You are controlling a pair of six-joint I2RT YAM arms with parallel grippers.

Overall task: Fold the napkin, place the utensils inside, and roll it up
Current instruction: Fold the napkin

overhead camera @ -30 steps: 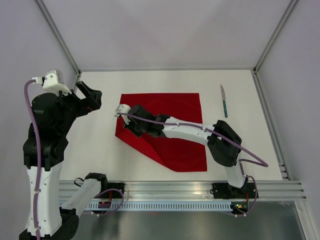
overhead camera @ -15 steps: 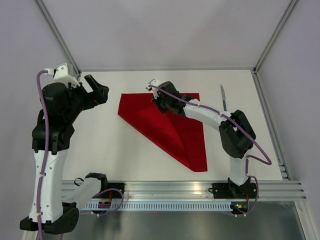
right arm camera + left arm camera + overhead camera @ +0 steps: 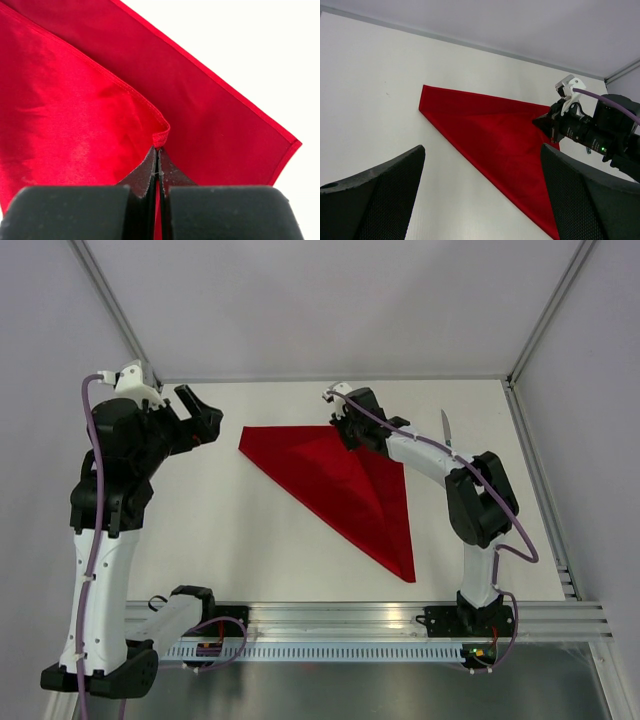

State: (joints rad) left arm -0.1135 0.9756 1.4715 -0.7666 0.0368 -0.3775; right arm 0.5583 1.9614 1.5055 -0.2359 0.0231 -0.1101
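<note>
Nearest us, the napkin [image 3: 350, 490] comes to a sharp tip close to the near edge of the bench [image 3: 220, 540], toward its right side. From that tip the red cloth widens into a doubled-over triangle. One side runs straight toward the far edge, the long side slants away to the far left, and the third side lies parallel to the far edge.

On the left arm [image 3: 105, 500], the left jaws hang above the bench, to the left of the napkin's far left tip. They are spread wide with nothing between them.

At the napkin's far right corner, the right jaws on the right arm [image 3: 432, 455] are pressed together on the hemmed corner of the upper layer. We see that corner sitting a little short of the lower layer's corner.

A knife [image 3: 449, 442] lies near the far right corner of the bench, apart from the cloth, its blade toward the far edge.
</note>
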